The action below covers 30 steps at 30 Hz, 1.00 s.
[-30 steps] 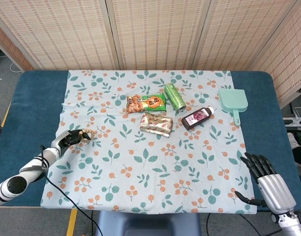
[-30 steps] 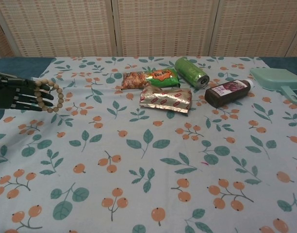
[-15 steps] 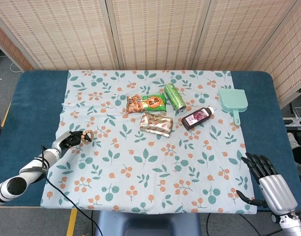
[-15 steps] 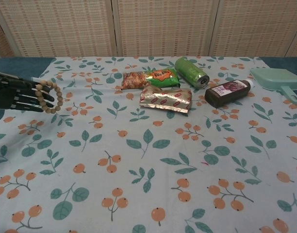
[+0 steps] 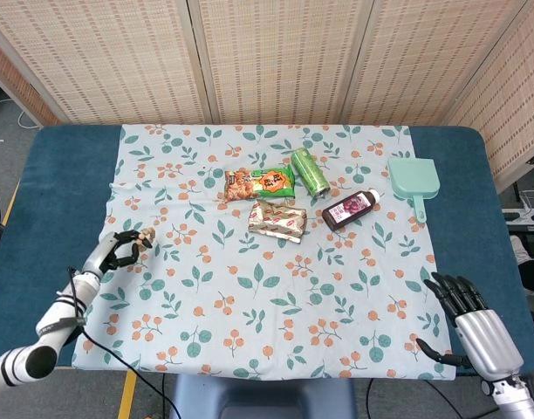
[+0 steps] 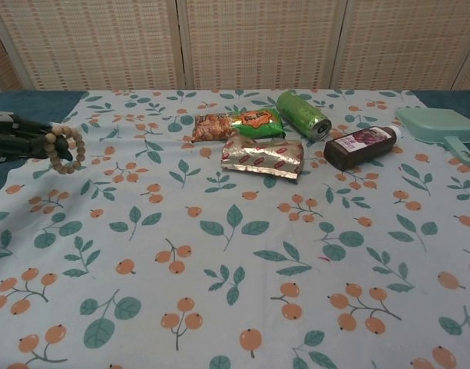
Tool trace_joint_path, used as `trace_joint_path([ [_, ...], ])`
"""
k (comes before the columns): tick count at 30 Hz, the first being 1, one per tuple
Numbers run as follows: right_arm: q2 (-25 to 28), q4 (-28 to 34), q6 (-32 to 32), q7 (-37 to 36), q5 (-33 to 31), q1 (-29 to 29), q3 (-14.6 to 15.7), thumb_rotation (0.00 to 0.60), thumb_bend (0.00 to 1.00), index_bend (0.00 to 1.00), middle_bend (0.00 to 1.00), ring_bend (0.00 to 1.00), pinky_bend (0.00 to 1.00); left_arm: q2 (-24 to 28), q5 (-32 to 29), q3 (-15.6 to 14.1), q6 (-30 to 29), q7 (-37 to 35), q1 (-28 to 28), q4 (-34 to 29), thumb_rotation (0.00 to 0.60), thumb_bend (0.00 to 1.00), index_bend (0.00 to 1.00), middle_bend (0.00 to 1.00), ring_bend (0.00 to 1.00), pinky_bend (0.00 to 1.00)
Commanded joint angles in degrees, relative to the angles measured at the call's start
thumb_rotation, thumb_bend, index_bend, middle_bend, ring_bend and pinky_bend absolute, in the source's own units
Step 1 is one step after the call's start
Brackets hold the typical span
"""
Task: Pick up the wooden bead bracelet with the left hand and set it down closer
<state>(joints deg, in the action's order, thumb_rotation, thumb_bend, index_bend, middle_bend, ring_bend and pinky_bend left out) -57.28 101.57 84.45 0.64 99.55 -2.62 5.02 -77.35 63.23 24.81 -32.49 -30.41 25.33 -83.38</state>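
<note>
The wooden bead bracelet [image 6: 64, 148] hangs as a loop of light brown beads from the fingertips of my left hand [image 6: 16, 146], at the left edge of the chest view, above the flowered cloth [image 6: 235, 231]. In the head view the same left hand [image 5: 117, 253] holds the bracelet [image 5: 143, 237] near the cloth's left border. My right hand [image 5: 469, 325] hovers over the table's near right corner, fingers spread, holding nothing.
A snack bag [image 5: 260, 183], a green can [image 5: 309, 170], a silver-and-red packet [image 5: 277, 219], a dark bottle [image 5: 349, 208] and a mint dustpan [image 5: 414, 181] lie across the far half of the cloth. The blue table [image 5: 53, 192] shows beyond the cloth's sides.
My left hand has turned and moved slightly to the left with the bracelet, which now hangs smaller and closer to the cloth's edge. The right hand has barely moved.
</note>
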Motion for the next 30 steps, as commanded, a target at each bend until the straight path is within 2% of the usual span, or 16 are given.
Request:
trace_joint_path([
  [1, 0.03, 0.04, 0.03, 0.04, 0.0, 0.02, 0.02, 0.319, 0.22, 0.0, 0.0, 0.0, 0.0, -3.52, 5.18, -4.98, -4.24, 3.83, -0.98, 2.43, 0.6, 0.71, 0.45, 0.38, 0.17, 0.0],
  [5, 0.22, 0.11, 0.03, -0.16, -0.09, 0.03, 0.04, 0.319, 0.24, 0.0, 0.0, 0.0, 0.0, -5.88, 9.78, -10.56, -6.42, 10.92, 0.11, 7.39, 0.6, 0.67, 0.41, 0.31, 0.11, 0.0],
  [7, 0.29, 0.08, 0.16, -0.32, -0.16, 0.07, 0.0, 0.32, 0.25, 0.0, 0.0, 0.0, 0.0, -7.12, 11.44, -12.36, -8.12, 12.83, 0.22, 9.1, 0.6, 0.63, 0.34, 0.27, 0.08, 0.0],
  [8, 0.32, 0.08, 0.17, -0.37, -0.14, 0.08, 0.01, 0.32, 0.25, 0.0, 0.0, 0.0, 0.0, -7.36, 12.12, -13.1, -8.51, 13.36, 0.32, 9.54, 0.6, 0.61, 0.24, 0.22, 0.06, 0.0],
  [9, 0.37, 0.09, 0.17, -0.41, -0.11, 0.09, 0.05, 0.32, 0.25, 0.0, 0.0, 0.0, 0.0, -7.39, 12.91, -13.71, -8.9, 13.7, 0.47, 9.78, 0.6, 0.59, 0.11, 0.12, 0.04, 0.0],
  [11, 0.43, 0.13, 0.22, -0.36, -0.09, 0.12, 0.05, 0.32, 0.25, 0.0, 0.0, 0.0, 0.0, -7.76, 14.7, -14.17, -11.75, 13.09, 0.28, 9.94, 0.6, 0.55, 0.0, 0.01, 0.01, 0.0],
  [18, 0.33, 0.25, 0.19, -0.02, -0.03, 0.16, 0.09, 0.319, 0.25, 0.0, 0.0, 0.0, 0.0, -6.73, 22.43, -15.19, -24.63, 9.13, -1.14, 8.42, 0.6, 0.47, 0.0, 0.0, 0.0, 0.0],
  [21, 0.07, 0.15, 0.4, 0.42, 0.02, 0.24, -0.03, 0.319, 0.25, 0.0, 0.0, 0.0, 0.0, -4.46, 27.18, -16.0, -33.11, 8.87, -2.9, 6.1, 0.6, 0.46, 0.0, 0.0, 0.0, 0.0],
  [24, -0.42, -0.16, 0.7, 0.71, 0.18, 0.24, -0.25, 0.319, 0.25, 0.0, 0.0, 0.0, 0.0, -1.51, 31.82, -17.98, -41.8, 10.32, -5.91, 4.26, 0.6, 0.46, 0.0, 0.0, 0.0, 0.0],
  [30, -2.49, -1.07, 1.09, 4.82, -1.84, 0.56, -1.71, 0.319, 0.24, 0.0, 0.0, 0.0, 0.0, 2.15, 37.66, -25.51, -56.4, 16.23, -15.83, 5.25, 0.6, 0.46, 0.0, 0.0, 0.0, 0.0],
])
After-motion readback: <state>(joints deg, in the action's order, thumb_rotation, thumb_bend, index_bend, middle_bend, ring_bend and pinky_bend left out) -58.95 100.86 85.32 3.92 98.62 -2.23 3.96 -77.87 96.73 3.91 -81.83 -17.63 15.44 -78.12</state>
